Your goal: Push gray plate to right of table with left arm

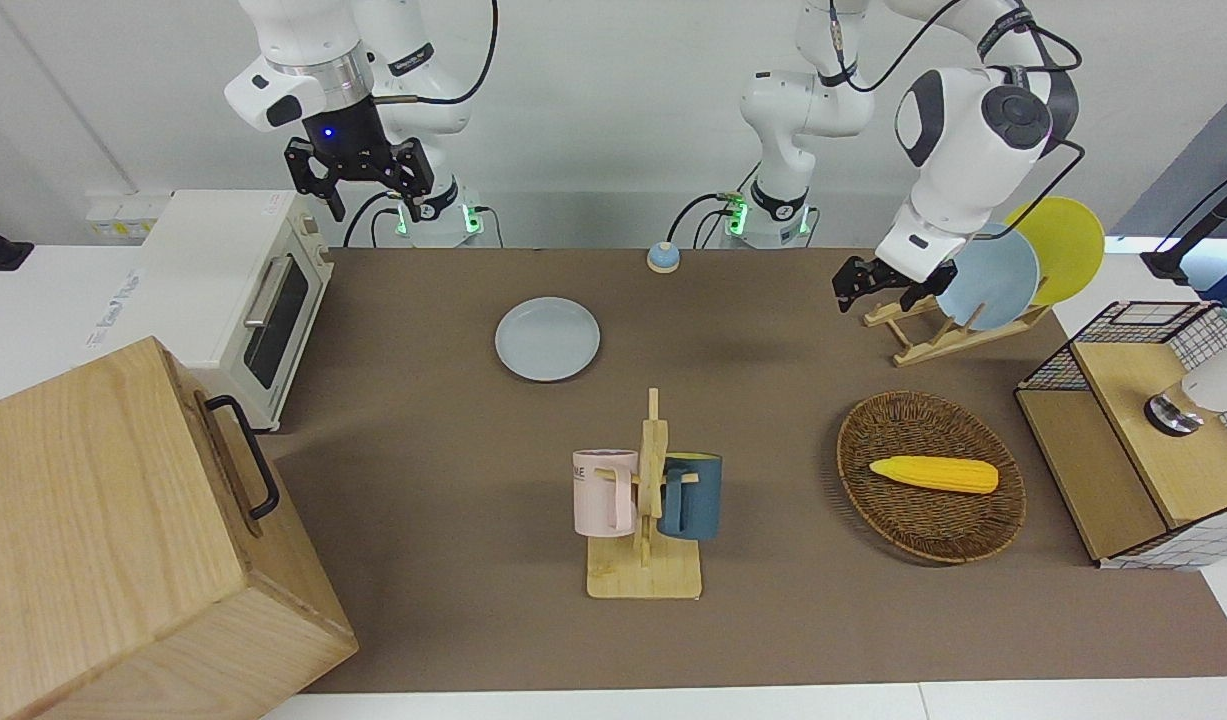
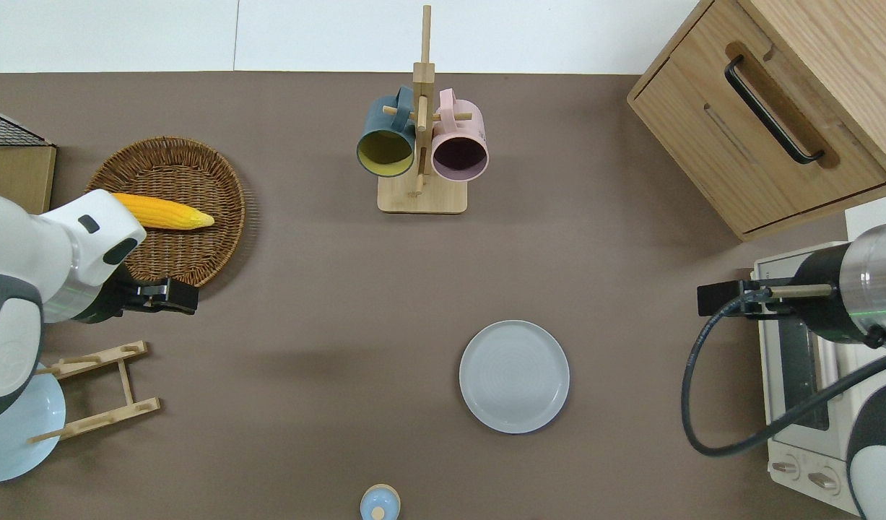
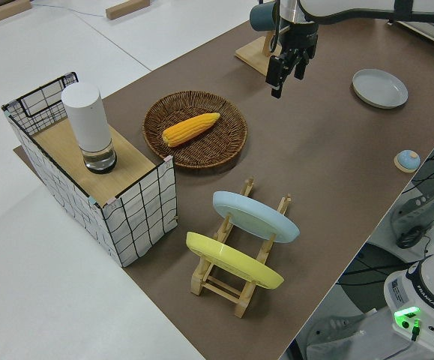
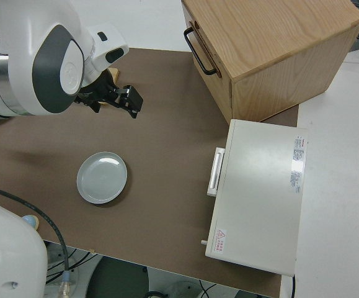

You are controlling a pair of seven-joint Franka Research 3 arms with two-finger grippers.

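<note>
The gray plate (image 1: 548,339) lies flat on the brown table (image 1: 773,640), toward the right arm's end and nearer to the robots than the mug rack. It also shows in the overhead view (image 2: 514,376), the left side view (image 3: 380,88) and the right side view (image 4: 102,177). My left gripper (image 1: 878,285) is in the air, well away from the plate. In the overhead view it (image 2: 175,297) is over bare table by the rim of the wicker basket (image 2: 164,209). It holds nothing. My right arm is parked with its gripper (image 1: 358,185) open.
A mug rack (image 1: 645,500) with a pink and a blue mug stands mid-table. The basket holds a corn cob (image 1: 933,474). A wooden rack holds a sky-blue plate (image 1: 988,275) and a yellow plate (image 1: 1058,245). There is also a toaster oven (image 1: 233,290), a wooden cabinet (image 1: 123,540), a wire crate (image 1: 1143,430) and a small blue knob (image 1: 662,258).
</note>
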